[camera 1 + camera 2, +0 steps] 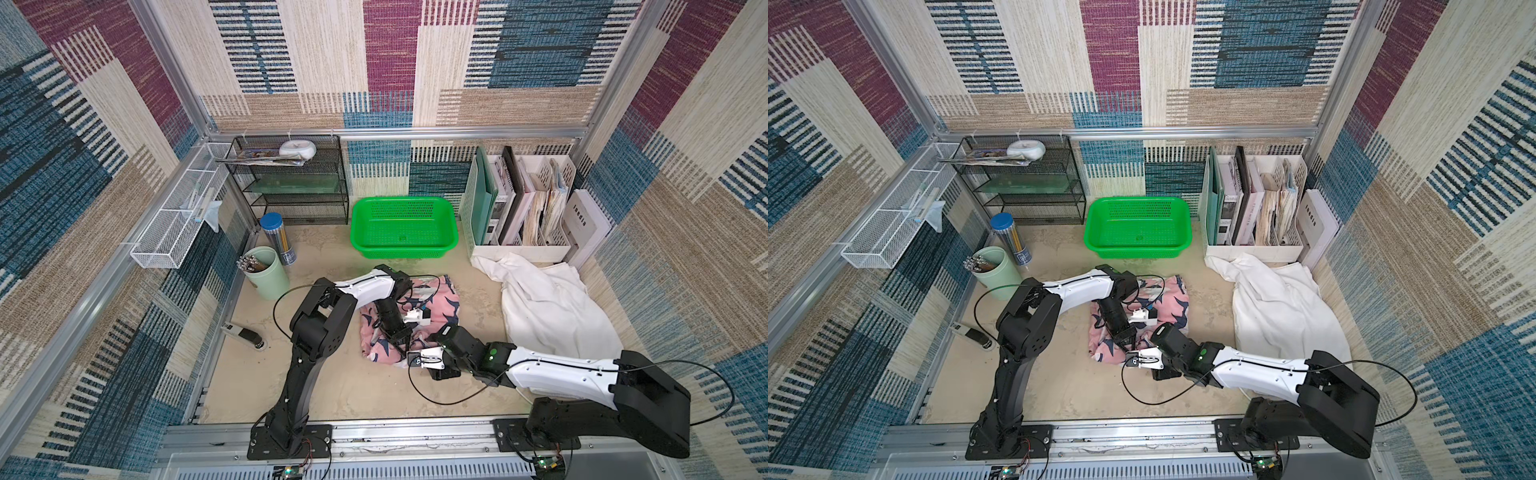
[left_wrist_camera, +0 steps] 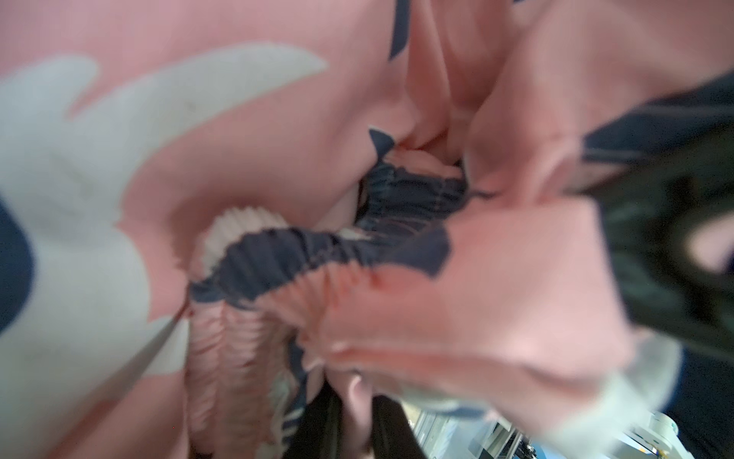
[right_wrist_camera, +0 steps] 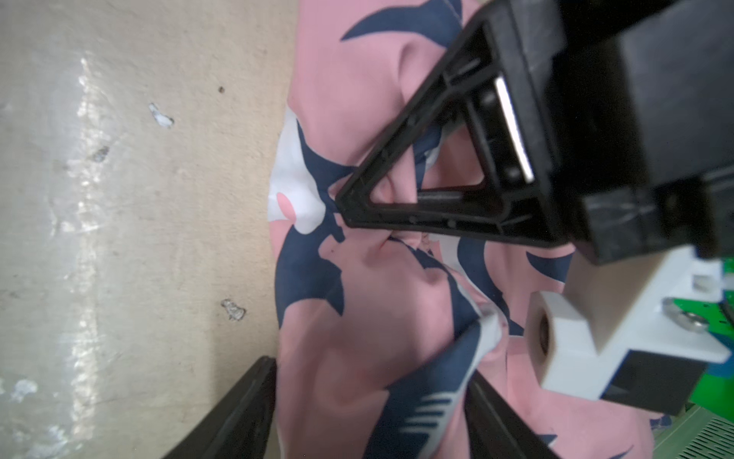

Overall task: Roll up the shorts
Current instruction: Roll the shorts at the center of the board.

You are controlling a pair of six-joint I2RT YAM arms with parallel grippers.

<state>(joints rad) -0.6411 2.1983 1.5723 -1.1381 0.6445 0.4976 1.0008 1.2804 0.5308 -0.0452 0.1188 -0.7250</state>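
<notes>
In both top views the left arm (image 1: pixel 309 332) rises toward 12 o'clock, its forearm runs toward 2 o'clock, and the wrist folds back toward 5 o'clock. The left end effector (image 1: pixel 401 341) is pinched on the pink shorts (image 1: pixel 440 307). The right arm (image 1: pixel 557 370) reaches toward 9 o'clock. The right end effector (image 3: pixel 369 373) has its jaws apart, astride a fold.

You had a scuffed beige tabletop (image 1: pixel 353 386). Approx. centre lay the pink shorts (image 1: pixel 440 307), crumpled. The white cloth was heaped to the right, well apart, w/ one end up against the file holder (image 1: pixel 523 249) at the back. Green basket (image 1: pixel 405 249) stood back centre, black wire rack (image 1: pixel 291 195) back left. Along the left: mint cup (image 1: pixel 272 276) w/ pens, pencil tube (image 1: pixel 278 237) just behind, and a small black-and-white gadget (image 1: pixel 243 332) nearer the front.
</notes>
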